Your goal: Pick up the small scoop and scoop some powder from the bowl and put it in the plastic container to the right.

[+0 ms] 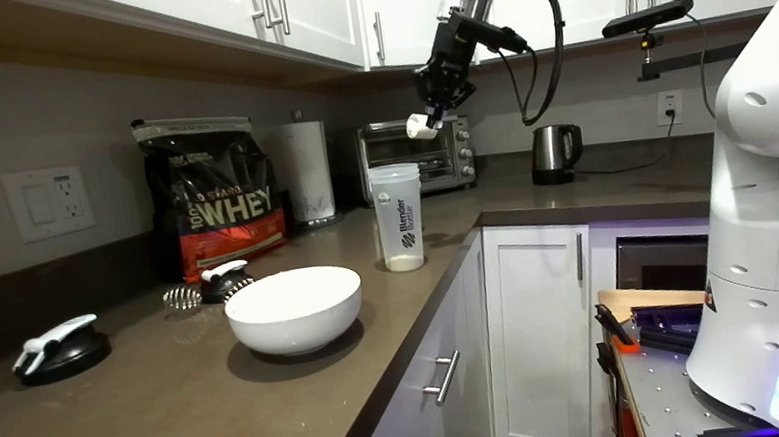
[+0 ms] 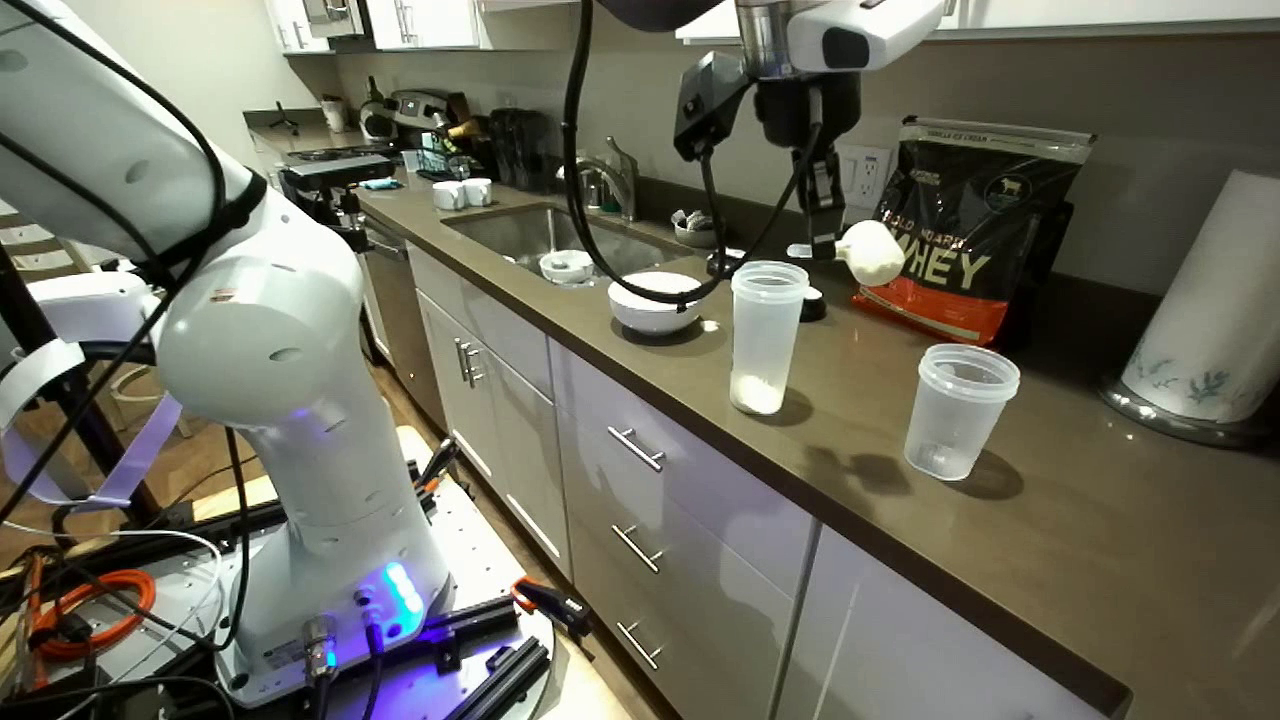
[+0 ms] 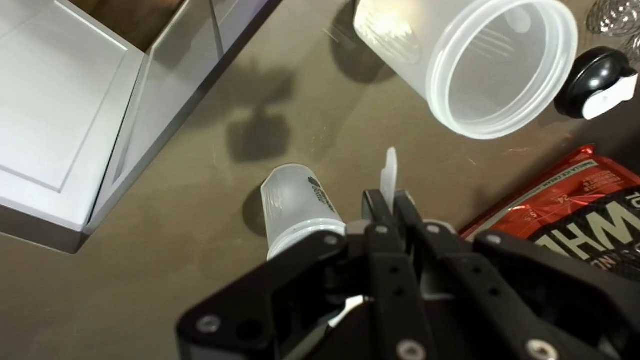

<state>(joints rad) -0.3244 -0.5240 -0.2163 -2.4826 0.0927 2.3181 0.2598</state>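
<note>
In an exterior view, a wide, round white bowl (image 1: 296,312) with smooth, glossy sides stands on a polished brown countertop (image 1: 183,426); its inside is too bright to read. Farther along rises a tall, narrow, translucent plastic shaker cup (image 1: 398,206) with dark lettering, a shallow layer of pale cream-white fine powder (image 1: 404,263) at its bottom. Higher than the cup and apart from its rim, the black jointed gripper (image 1: 434,119) is clamped on a small white plastic scoop (image 1: 420,127). A crinkled black-and-red bag (image 1: 221,195) lettered WHEY stands near an upright white paper-towel roll (image 1: 308,169).

In an exterior view, a shorter, wider translucent plastic cup (image 2: 955,420) stands upright, apart from the tall one. A rounded mass of powder shows at the scoop's mouth; its flat handle sticks out past the gripper on the opposite side. The bowl sits nearer the steel sink (image 2: 510,228).

In the wrist view, straight-edged black fingers (image 3: 385,242) press together around the thin handle, hiding most of the scoop's round body. The tall cup's circular rim is apart from them, just beside a domed black lid (image 3: 597,82) with a white flip cap.
</note>
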